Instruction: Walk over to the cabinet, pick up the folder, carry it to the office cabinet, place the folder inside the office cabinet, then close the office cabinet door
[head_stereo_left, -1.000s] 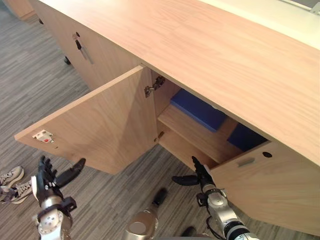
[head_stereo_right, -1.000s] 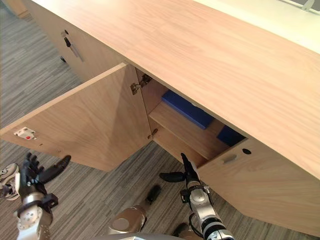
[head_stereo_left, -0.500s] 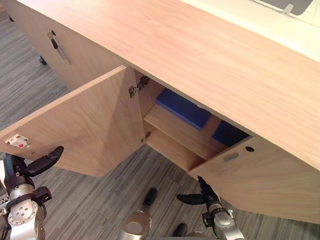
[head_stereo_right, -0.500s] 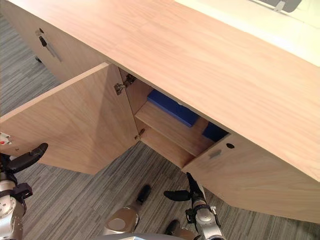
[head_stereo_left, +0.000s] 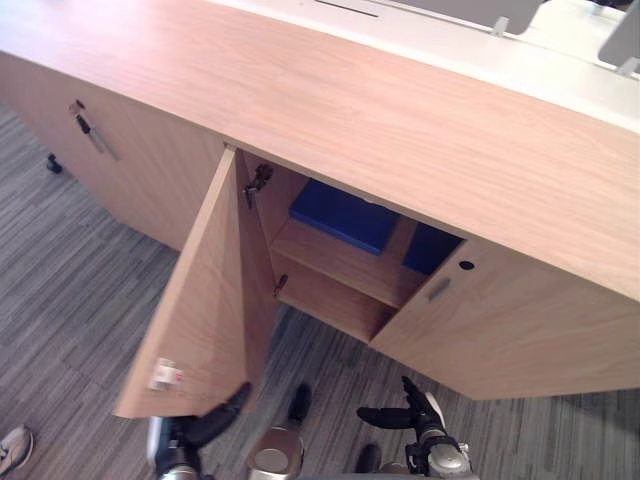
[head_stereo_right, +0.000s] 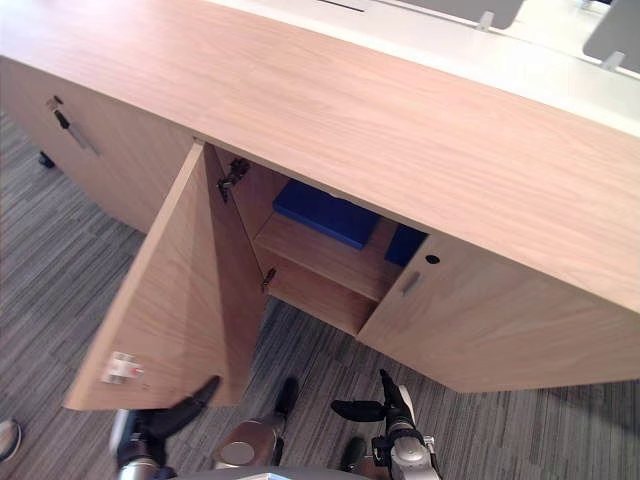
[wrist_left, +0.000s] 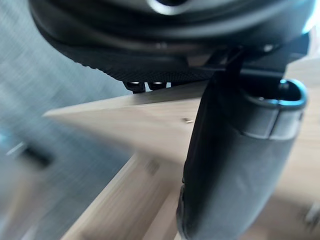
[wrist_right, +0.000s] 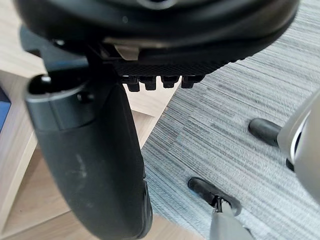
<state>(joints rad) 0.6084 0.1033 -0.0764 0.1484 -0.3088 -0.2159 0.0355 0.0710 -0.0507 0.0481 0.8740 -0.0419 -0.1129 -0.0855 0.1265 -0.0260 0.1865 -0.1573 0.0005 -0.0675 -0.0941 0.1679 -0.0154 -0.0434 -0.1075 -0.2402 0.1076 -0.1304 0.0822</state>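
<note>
**A:** Pale wood, that open cabinet door (head_stereo_left: 215, 300). How does it stand to the left hand (head_stereo_left: 205, 425)?

**B:** It is hinged at the left of the opening and juts out toward the robot, roughly square to the cabinet front. The left hand sits just under the door's free lower corner. Its thumb is stretched straight toward the wood, the fingers look relaxed, and it grips nothing. I can't tell whether the thumb touches the door.

**A:** And the folder?

**B:** The flat blue folder (head_stereo_left: 340, 215) lies on the upper shelf (head_stereo_left: 340, 262) inside the light-wood office cabinet (head_stereo_left: 400, 110). Its long side runs along the shelf front. It is up and to the right of the left hand, well apart from both hands. Another dark blue item (head_stereo_left: 430, 250) sits just right of it, partly behind the closed right-hand door (head_stereo_left: 520, 320).

**A:** The right hand (head_stereo_left: 415, 415)?

**B:** It hangs low in front of that closed door, fingers straight, thumb out to the side, empty.

**A:** So what does the next move turn on?

**B:** By my reading the folder is stowed and only the door is left. Its free edge has to swing rightward to meet the closed door. The left hand is much the nearer to that edge, and it would need to push from the door's outer, left face.
</note>
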